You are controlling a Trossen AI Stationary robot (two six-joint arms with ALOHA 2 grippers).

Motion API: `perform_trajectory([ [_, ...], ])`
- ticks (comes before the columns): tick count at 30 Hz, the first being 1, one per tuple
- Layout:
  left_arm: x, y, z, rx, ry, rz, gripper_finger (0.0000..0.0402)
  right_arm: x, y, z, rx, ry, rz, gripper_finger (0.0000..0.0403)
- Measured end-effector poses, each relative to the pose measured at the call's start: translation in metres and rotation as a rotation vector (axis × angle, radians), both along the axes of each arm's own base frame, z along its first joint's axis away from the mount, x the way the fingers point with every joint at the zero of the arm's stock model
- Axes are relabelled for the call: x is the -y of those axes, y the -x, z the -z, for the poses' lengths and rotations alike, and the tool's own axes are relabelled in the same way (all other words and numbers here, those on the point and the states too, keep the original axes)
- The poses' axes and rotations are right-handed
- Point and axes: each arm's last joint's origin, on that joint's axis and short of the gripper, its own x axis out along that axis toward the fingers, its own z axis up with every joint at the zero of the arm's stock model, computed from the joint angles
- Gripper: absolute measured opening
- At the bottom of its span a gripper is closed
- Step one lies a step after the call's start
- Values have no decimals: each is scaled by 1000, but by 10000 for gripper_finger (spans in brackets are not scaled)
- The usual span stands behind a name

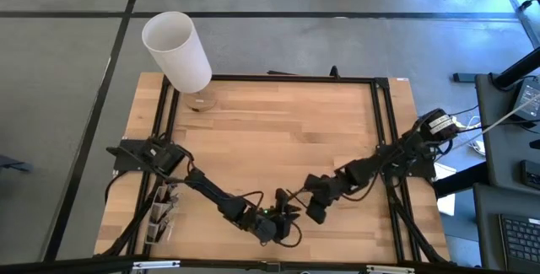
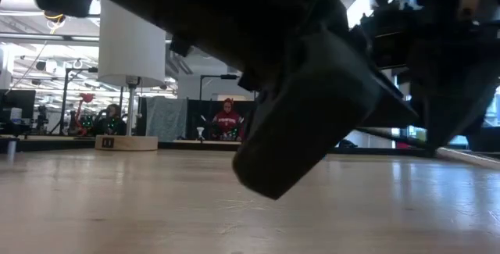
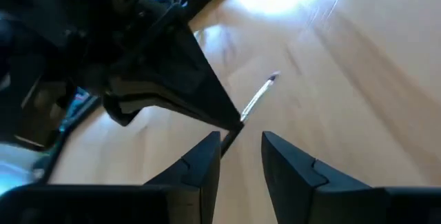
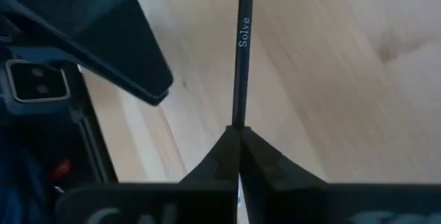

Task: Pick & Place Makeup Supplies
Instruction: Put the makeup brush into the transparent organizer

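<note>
One thin makeup brush (image 3: 258,96) shows, with a dark handle lettered "Solve" (image 4: 242,32), a silver ferrule and a small brownish tip (image 3: 273,78). My right gripper (image 4: 239,138) is shut on it near the table's near edge, at centre (image 1: 297,200). My left gripper (image 3: 241,151) is open, facing it from close by (image 1: 272,226). The free handle end (image 3: 227,141) reaches in between its two fingers. The low view shows only the dark gripper bodies (image 2: 305,121) above the tabletop. My right gripper pinches the brush between its two shut fingertips, on the dark handle just behind the ferrule (image 3: 242,116). The handle (image 4: 239,79) sticks out past the fingertips toward the left gripper. No part of the brush shows resting on the table. My left gripper: the handle end runs close along one finger (image 3: 207,151); whether they touch I cannot tell.
A tall white cylinder (image 1: 177,51) stands on a small wooden base (image 1: 200,101) at the far left corner, also in the low view (image 2: 131,43). Small items cluster at the left near edge (image 1: 164,213). Bare wood (image 1: 278,131) lies mid-table. People sit beyond the table (image 2: 228,119).
</note>
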Motion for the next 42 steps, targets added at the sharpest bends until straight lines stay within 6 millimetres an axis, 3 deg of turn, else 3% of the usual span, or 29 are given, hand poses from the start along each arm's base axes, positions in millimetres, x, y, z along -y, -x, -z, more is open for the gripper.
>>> perform_trajectory([
  [10,1,8,6,-97,-210,-18,103,15,-9,-2,10,-40,5,12],
  [18,0,16,0,-151,-276,-84,102,16,-7,-2,15,-68,-207,6],
  [20,1,17,-18,-148,-208,-68,102,16,-6,-2,5,-61,-215,7],
  [23,-5,13,-62,-192,79,55,102,17,-4,0,-17,-48,-222,10],
  [25,-18,8,-71,-298,285,137,102,19,-2,-4,-28,-45,-204,11],
  [28,-39,2,-65,-438,450,158,102,31,-4,-33,119,30,-168,11],
  [31,-55,-6,-63,-465,474,173,102,44,2,-92,416,221,-96,11],
  [35,-71,-13,-46,-524,518,155,102,60,40,-155,714,494,82,11],
  [37,-75,-17,-48,-509,548,176,102,68,65,-180,835,577,199,12],
  [39,-75,-19,-49,-508,571,198,102,73,85,-189,874,645,282,12],
  [42,-73,-20,-43,-554,599,225,102,78,102,-187,878,695,359,12],
])
